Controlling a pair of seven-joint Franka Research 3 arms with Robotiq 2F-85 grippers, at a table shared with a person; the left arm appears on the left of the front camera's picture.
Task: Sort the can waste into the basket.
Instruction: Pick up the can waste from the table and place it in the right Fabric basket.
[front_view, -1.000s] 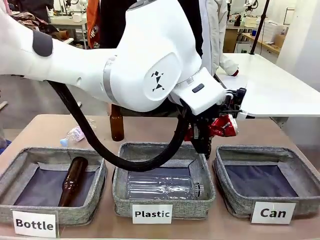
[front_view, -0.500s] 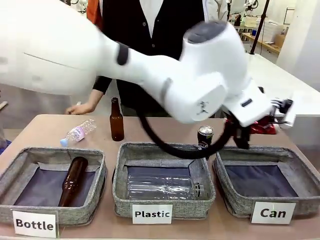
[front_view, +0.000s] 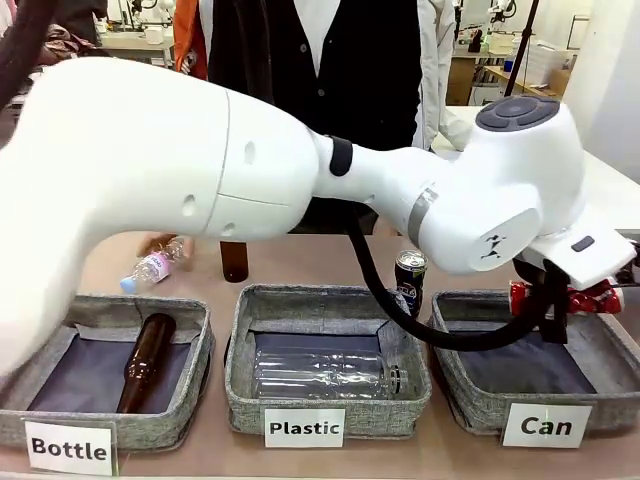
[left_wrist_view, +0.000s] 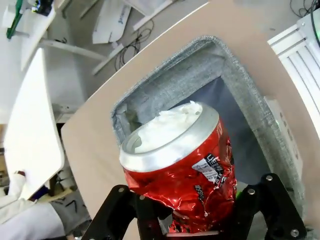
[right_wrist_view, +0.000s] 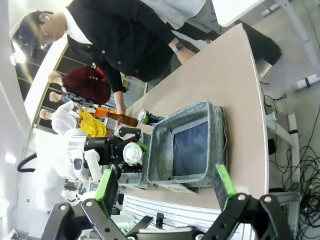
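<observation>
Fingers (left_wrist_view: 249, 212) of the left gripper (left_wrist_view: 192, 225) are clamped on the dented red can (left_wrist_view: 185, 170), which hangs in the air over the Can basket (left_wrist_view: 200, 55) at the desk's near right corner, its silver end pointing at the dark lining. From the front, the red can (front_view: 590, 298) sits on its side above the far right part of that basket (front_view: 470, 408), so it would be safer to bring it toward the middle of the lining and lower before the jaws part. The crumpled metal may cling to a pad. Nothing lies between can and lining. The right gripper (right_wrist_view: 165, 192) stands spread wide with nothing between its green pads. Along the near edge, the Plastic basket (front_view: 240, 400) holds a clear bottle and the Bottle basket (front_view: 190, 420) a brown one. Just behind the gap between the Plastic and Can baskets stands the black-blue can (front_view: 410, 280), not yet sorted. The arm's black cable (front_view: 385, 315) loops close by it and could tip it on the way out. Farther back are an upright brown bottle (front_view: 233, 262) and a clear plastic bottle (front_view: 155, 265) on its side, with a person at the far edge.
</observation>
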